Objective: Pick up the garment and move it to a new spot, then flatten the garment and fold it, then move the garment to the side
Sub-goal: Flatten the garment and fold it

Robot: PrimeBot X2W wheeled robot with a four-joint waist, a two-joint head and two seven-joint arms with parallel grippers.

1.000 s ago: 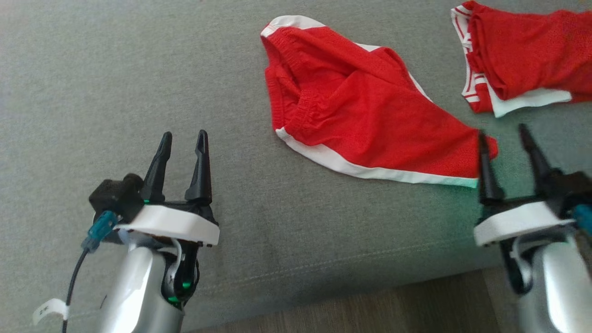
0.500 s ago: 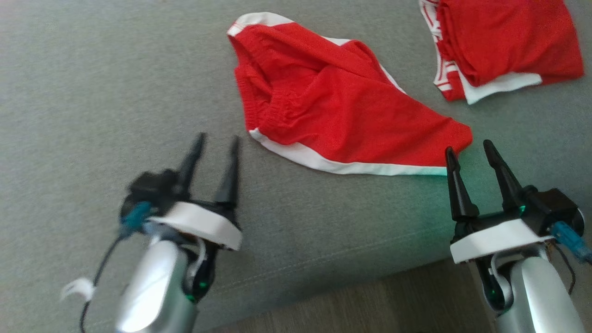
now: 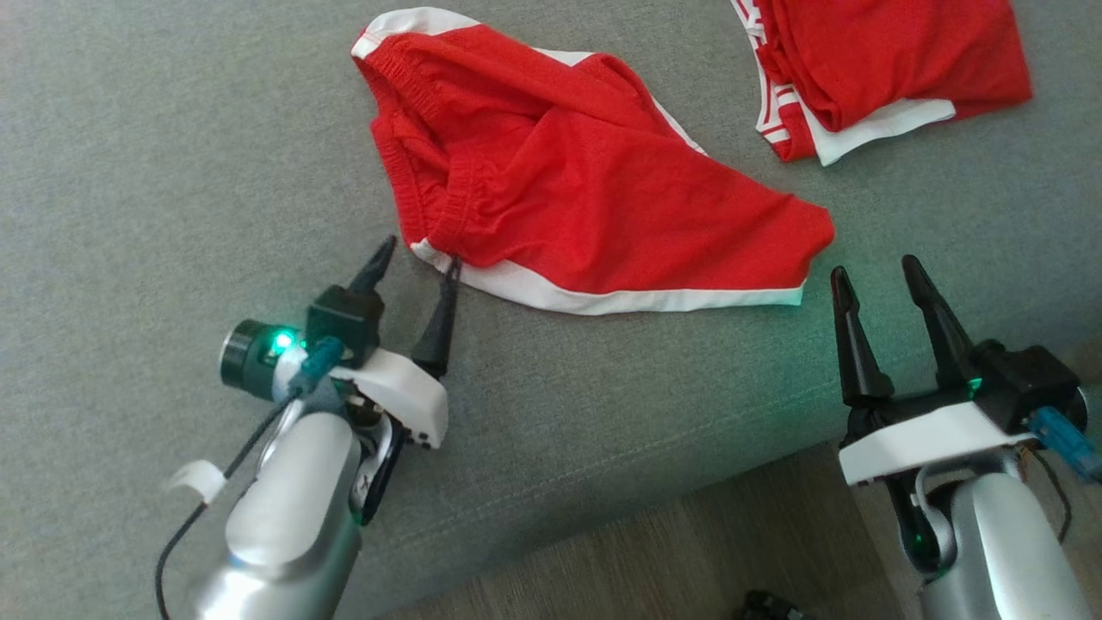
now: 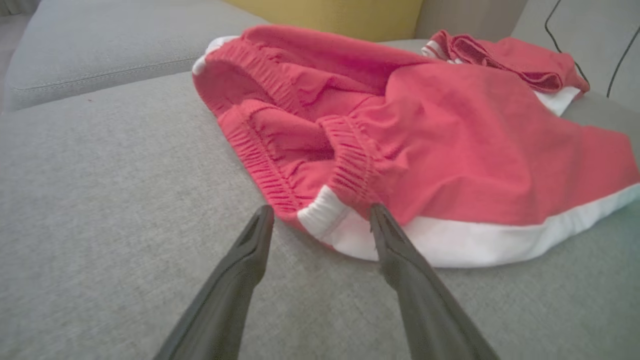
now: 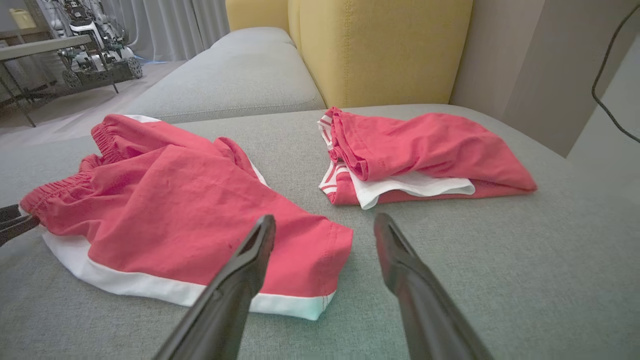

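Before pinching the red shorts [image 3: 585,189], crumpled on the grey sofa cushion [image 3: 172,129], check the left gripper [image 3: 417,257]: open, fingers either side of the white-trimmed waistband corner. Lower until both fingers bracket the cloth; catch all layers. Bring the right gripper [image 3: 876,271], also open and just short of the hem corner, in likewise, avoiding the folded red garment [image 3: 878,69] beyond.

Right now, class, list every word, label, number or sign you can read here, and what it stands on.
No text can be read.
White tag on the black cable: too blurred to read.
Red shorts and folded red garment: no lettering visible.
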